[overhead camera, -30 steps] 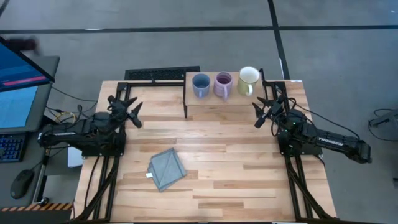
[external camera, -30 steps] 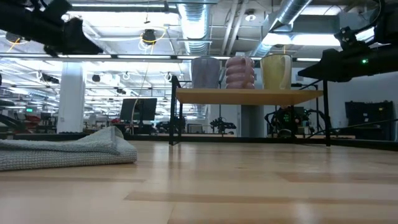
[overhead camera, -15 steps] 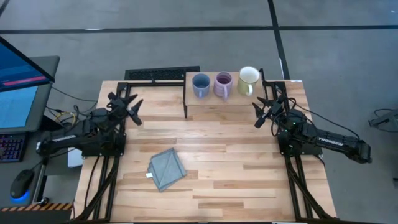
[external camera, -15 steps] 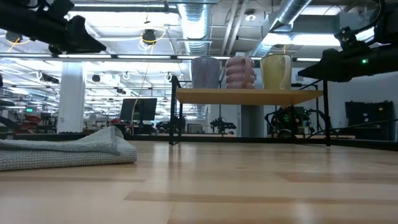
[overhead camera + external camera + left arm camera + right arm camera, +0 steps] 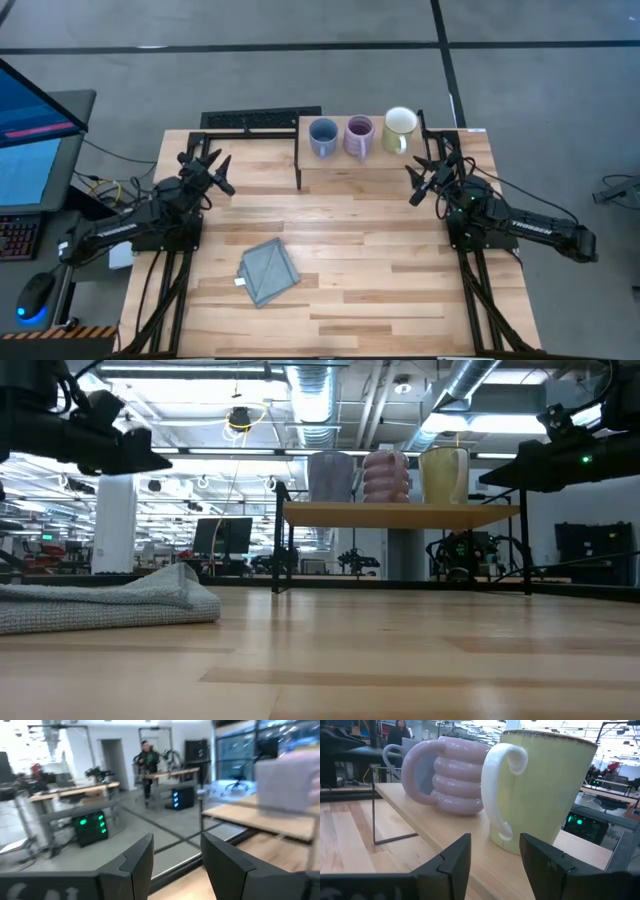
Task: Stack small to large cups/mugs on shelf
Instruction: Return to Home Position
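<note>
Three mugs stand upright in a row on the low wooden shelf point(image 5: 372, 168) at the table's far side: a dusty blue one point(image 5: 323, 137), a ribbed lavender one point(image 5: 358, 137) and a cream one point(image 5: 399, 130). They rest on their bases. My left gripper point(image 5: 226, 173) hovers open above the table, left of the shelf, and points toward it. In the left wrist view a blurred mug point(image 5: 290, 777) shows beyond its fingers. My right gripper point(image 5: 412, 186) hovers open just off the shelf's right near corner. It faces the cream mug point(image 5: 545, 790) and the lavender mug point(image 5: 450, 775).
A folded grey-blue cloth point(image 5: 268, 271) lies on the table's near left part. A black bar point(image 5: 260, 118) lies along the far edge left of the shelf. The shelf stands on thin black legs point(image 5: 277, 550). Bare table lies between the two arms.
My left arm has swung about its base, so its gripper now points more toward the shelf. It has also sunk a little, with the gap between its fingers unchanged. The right arm and the mugs have kept still.
</note>
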### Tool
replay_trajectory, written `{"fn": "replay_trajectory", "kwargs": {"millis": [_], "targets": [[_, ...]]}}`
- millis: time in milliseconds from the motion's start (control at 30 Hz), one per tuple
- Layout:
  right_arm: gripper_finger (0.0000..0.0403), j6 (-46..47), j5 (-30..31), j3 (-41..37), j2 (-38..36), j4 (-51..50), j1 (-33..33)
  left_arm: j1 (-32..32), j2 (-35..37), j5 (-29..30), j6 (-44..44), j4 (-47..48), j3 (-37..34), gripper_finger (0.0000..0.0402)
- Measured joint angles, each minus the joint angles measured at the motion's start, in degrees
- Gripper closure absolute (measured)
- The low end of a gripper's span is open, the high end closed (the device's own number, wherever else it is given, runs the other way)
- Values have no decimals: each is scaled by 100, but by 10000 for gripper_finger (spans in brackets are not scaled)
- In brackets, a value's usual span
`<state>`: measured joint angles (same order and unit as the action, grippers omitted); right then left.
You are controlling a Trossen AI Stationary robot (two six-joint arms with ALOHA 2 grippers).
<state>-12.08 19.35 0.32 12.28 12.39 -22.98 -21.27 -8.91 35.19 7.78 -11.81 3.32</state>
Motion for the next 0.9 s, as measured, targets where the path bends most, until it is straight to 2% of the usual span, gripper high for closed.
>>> {"fn": "replay_trajectory", "kwargs": {"millis": [100,333,567,633,733,900], "targets": [[210,1,0,0,3,-12,0,-214,-7,64,4,45,-64,246],[210,2,0,0,3,-13,0,-988,-4,-257,-11,41,-77,246],[210,2,-1,0,3,-14,0,-1708,-4,-945,-187,313,-77,246],[210,2,-2,0,3,-14,0,-1832,-4,-1193,-235,517,-77,246],[210,2,-2,0,3,-14,0,-1934,-7,-1242,-301,827,-81,246],[210,4,-5,0,3,-14,2,-2015,-4,-1251,-410,594,-216,246]]}}
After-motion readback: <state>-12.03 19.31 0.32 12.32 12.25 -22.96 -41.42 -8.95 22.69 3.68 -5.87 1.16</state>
